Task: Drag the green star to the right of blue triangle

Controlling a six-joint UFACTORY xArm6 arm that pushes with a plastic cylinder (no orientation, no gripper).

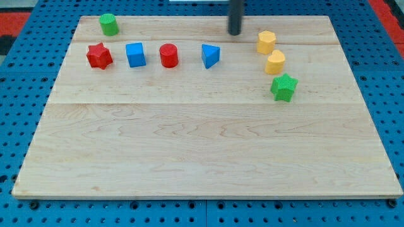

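Green star (284, 87) sits right of blue triangle (211, 55), my tip (235, 33) above.

green star (284, 87): flat, view's right | blue triangle (211, 55): upper centre, well apart

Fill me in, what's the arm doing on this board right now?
I'm the arm, pushing blocks on a wooden board with a rod. My tip sits near the view's top, up and right of the blue triangle, touching no block. The green star is to go just right of that triangle; it lies further right and lower, below two yellow blocks, not yet moved in. Left of the triangle run a red cylinder, blue cube, and red star, with a green cylinder above.
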